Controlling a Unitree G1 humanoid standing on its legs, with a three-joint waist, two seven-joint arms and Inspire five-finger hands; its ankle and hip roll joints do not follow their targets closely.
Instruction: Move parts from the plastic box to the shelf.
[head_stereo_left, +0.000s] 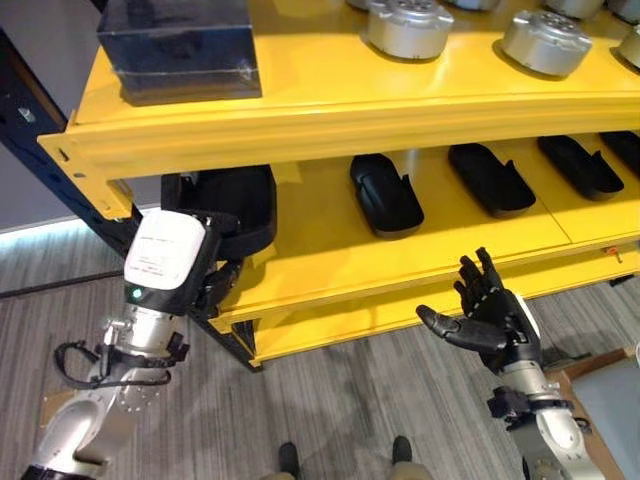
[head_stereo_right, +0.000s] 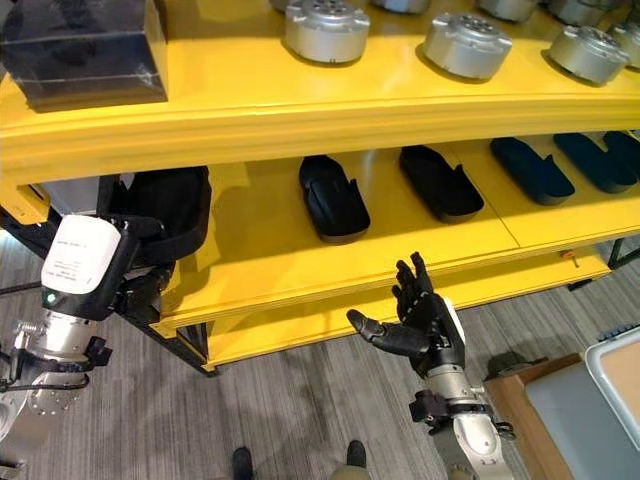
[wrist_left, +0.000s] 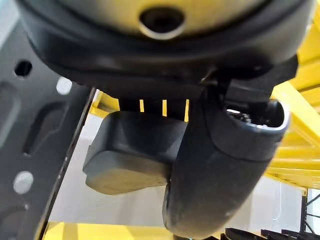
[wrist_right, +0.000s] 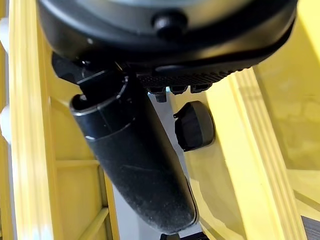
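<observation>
- Biggest thing here is the yellow shelf (head_stereo_left: 330, 110), three levels on a dark blue upright (head_stereo_left: 40, 140). Its front lip runs right across the head views, with grey wood-look floor (head_stereo_left: 340, 400) below it.
- Top level: a dark rectangular box (head_stereo_left: 180, 45) wrapped in clear film sits at the left end, close to the front edge. To its right is a row of round silver metal parts (head_stereo_left: 408, 25), spaced apart.
- Middle level: black molded plastic parts (head_stereo_left: 385, 195) lie side by side in a row with gaps between them. The left hand holds one more black part (head_stereo_left: 235, 205) at the left end, right by the upright.
- The left hand (head_stereo_left: 215, 280) is at that left-end part, by the middle level's front edge. The left wrist view shows the thumb beside a dark part, and the fingers are closed on it.
- The right hand (head_stereo_right: 425, 320) hangs in front of the lower lip, fingers spread and straight, thumb out, holding nothing, with free floor around it.
- Bottom right corner has a grey tray (head_stereo_right: 610, 390) on a wooden surface (head_stereo_right: 505, 395).
- There's a white label on the left wrist, print too small to read.
</observation>
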